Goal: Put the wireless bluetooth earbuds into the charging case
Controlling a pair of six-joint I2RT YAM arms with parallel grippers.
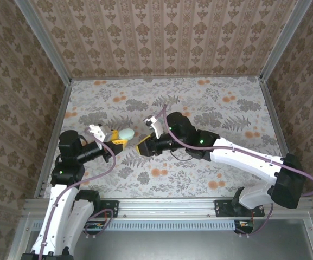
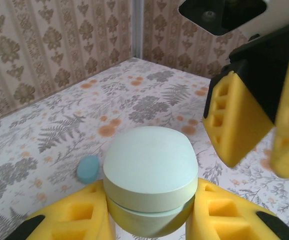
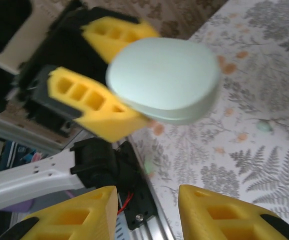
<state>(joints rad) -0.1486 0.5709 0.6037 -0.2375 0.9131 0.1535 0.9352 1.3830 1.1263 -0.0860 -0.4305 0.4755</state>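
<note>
1. While raised off the floral-patterned table [image 1: 210, 108], the light sky-blue oval plastic charging case [image 2: 152, 170], lid shut, was clamped betw. the left gripper [image 1: 118, 142] jaws.
2. The right gripper [image 3: 149, 205] was seen just beside it, jaws parted, nothing betw. them.
3. One tiny teal-blue plastic earbud [image 2: 88, 168] was seen lying on the table.

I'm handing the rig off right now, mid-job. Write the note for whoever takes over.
Left claw: shut on the case, held off the table.
Right claw: open, empty, close to the case and facing it.
Case: lid shut, so its contents cannot be told.
Earbud: one lies loose on the table beyond the case.
Done: case picked up.
Left: open the lid, seat the earbuds, probably starting with the right claw on the lid.
</note>
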